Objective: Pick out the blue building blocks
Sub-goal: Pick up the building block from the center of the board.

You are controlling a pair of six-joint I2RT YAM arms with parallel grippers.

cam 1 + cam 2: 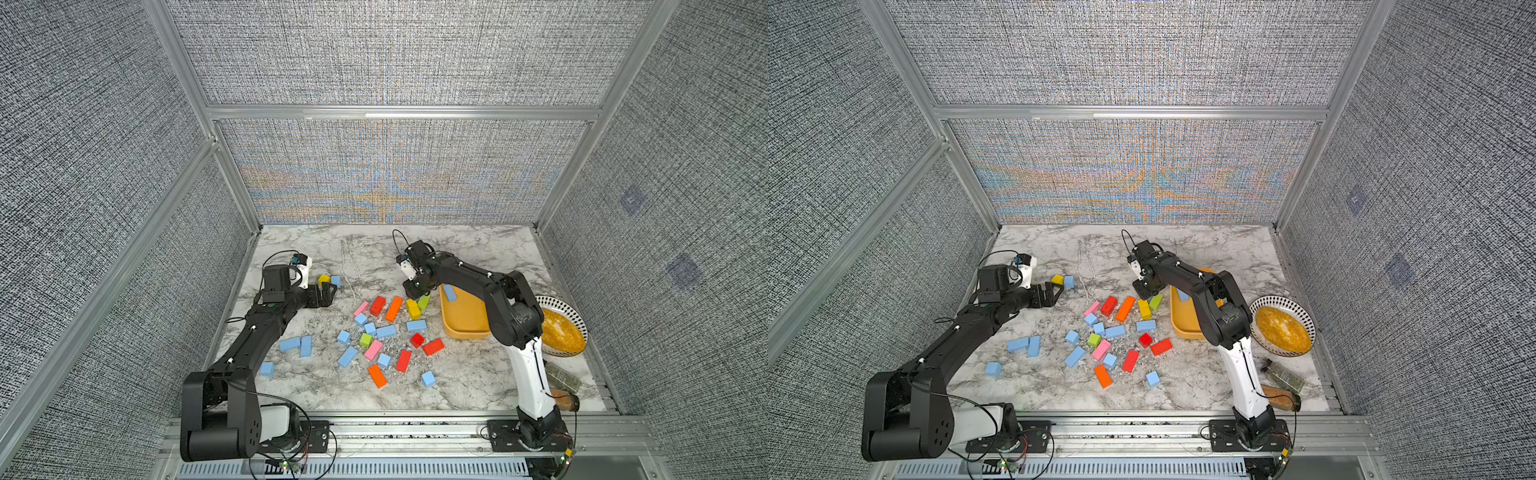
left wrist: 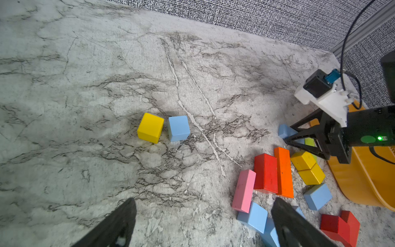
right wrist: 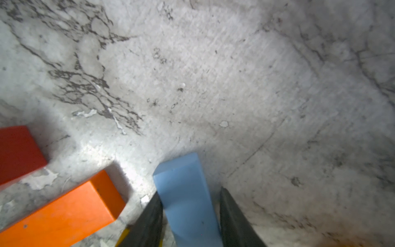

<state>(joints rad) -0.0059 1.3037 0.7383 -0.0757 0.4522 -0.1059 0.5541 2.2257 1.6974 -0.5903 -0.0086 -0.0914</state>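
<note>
Went over all four feeds and couldn't read any text, number or logo anywhere; the blue building blocks [image 1: 386, 331] just showed plain faces; whatever was on the clear bottle [image 1: 563, 377] was way too small for me to make out.

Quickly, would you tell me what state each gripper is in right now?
Left gripper: open, empty.
Right gripper: jaws on either side of a blue block; whether they grip it cannot be told.
</note>
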